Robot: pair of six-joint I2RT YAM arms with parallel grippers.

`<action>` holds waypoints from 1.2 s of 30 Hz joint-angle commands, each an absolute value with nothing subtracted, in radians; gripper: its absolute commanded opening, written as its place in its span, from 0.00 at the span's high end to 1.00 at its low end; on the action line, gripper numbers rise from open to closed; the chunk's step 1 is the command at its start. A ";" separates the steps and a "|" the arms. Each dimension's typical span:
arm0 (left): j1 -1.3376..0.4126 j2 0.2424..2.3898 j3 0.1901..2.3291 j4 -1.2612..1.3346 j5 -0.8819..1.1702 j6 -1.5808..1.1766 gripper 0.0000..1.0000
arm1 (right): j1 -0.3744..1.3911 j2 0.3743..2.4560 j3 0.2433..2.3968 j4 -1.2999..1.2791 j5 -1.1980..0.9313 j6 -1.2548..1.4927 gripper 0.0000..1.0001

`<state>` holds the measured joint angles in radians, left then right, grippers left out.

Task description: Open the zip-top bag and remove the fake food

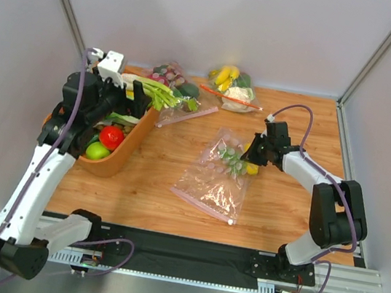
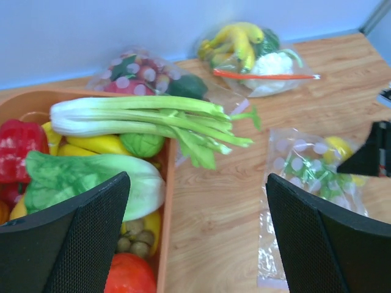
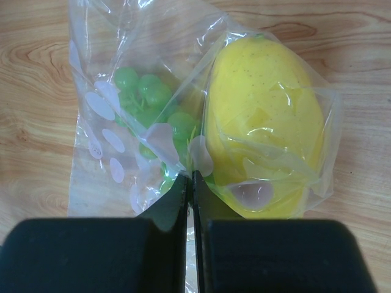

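Observation:
The zip-top bag (image 1: 214, 179) lies flat mid-table, its pink zip strip toward the near edge. The large yellow mango (image 3: 266, 122) and the green grapes (image 3: 146, 101) are inside it at its far end. My right gripper (image 3: 189, 177) is shut on a fold of the bag's plastic between the two; in the top view the right gripper (image 1: 251, 155) is at the bag's far right corner. The pale-green stalk (image 2: 140, 116) lies outside the bag, across the top of the orange basket. My left gripper (image 2: 197, 201) hovers open and empty over the basket's right rim.
The orange basket (image 1: 130, 148) at the left holds a red tomato, peppers and lettuce. A clear bag with banana and cauliflower (image 1: 232, 87) and one with dark purple grapes (image 1: 170, 76) lie at the back. Walls close in the left, back and right.

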<state>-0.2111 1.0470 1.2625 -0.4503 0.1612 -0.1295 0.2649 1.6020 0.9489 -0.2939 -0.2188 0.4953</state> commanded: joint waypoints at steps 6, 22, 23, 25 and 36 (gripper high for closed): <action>-0.576 0.914 1.053 -0.397 0.003 -0.094 0.05 | 0.264 1.574 0.991 -0.307 -0.206 0.479 1.00; -1.124 1.161 0.712 -0.192 -0.089 -0.367 0.09 | 0.268 1.482 0.940 -0.325 -0.146 0.471 1.00; -1.124 1.167 0.707 -0.190 -0.081 -0.365 0.09 | 0.267 1.480 0.942 -0.328 -0.146 0.466 1.00; -1.124 1.181 0.697 -0.186 -0.066 -0.359 0.09 | 0.268 1.479 0.940 -0.336 -0.147 0.468 1.00; -1.126 1.376 0.661 -0.072 -0.162 -0.379 0.21 | 0.290 1.453 0.885 -0.345 -0.132 0.505 1.00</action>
<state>-1.1202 1.3277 0.6659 -0.1444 -0.1120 -0.3527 0.2810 1.5002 0.9150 -0.3470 -0.1570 0.4885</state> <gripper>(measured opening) 0.802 0.012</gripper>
